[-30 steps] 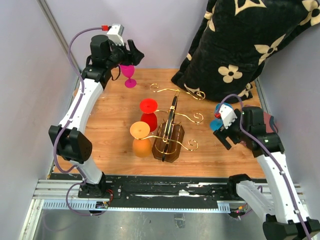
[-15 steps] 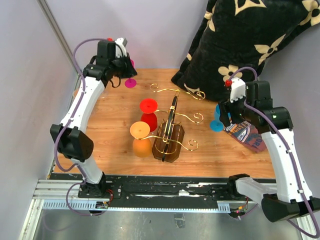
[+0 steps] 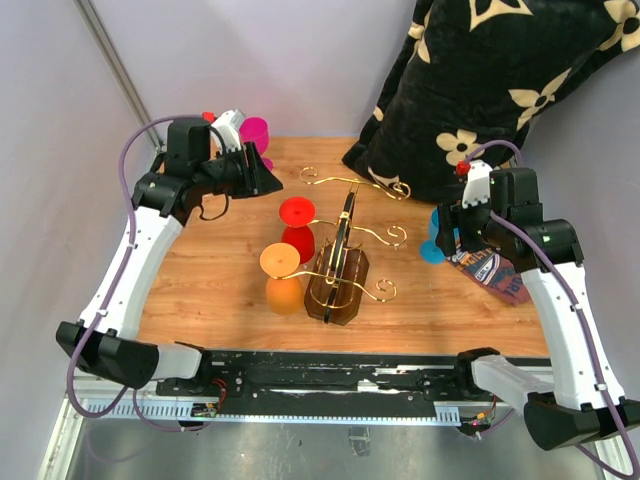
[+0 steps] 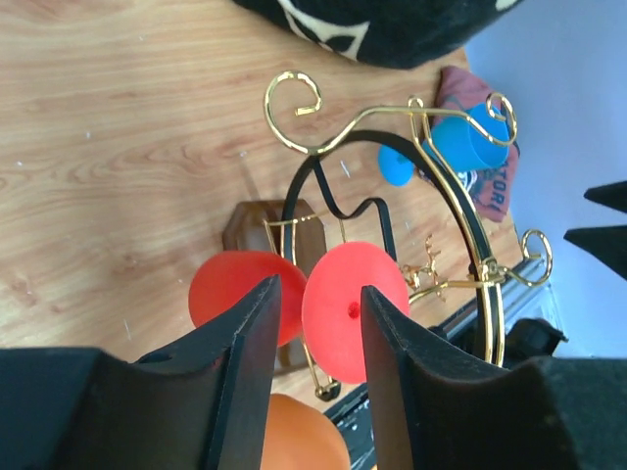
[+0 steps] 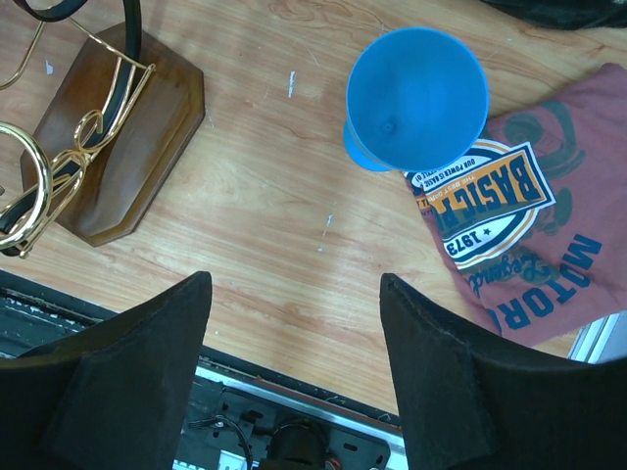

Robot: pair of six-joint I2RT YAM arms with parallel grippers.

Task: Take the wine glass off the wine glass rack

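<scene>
Behind the rack [image 3: 338, 280] lies a black flowered blanket [image 3: 500, 80].

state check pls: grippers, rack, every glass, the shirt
left gripper: open, empty
right gripper: open, empty
wine glass rack: upright, two glasses hung on it
red wine glass: hanging upside down on rack
orange wine glass: hanging upside down on rack
blue wine glass: off rack, upright, empty
pink wine glass: off rack, partly hidden behind left gripper
T-shirt: lying rumpled

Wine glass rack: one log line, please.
wine glass rack: red glass, orange glass hanging | table: pink glass, blue glass | left end effector: open | right end effector: open
</scene>
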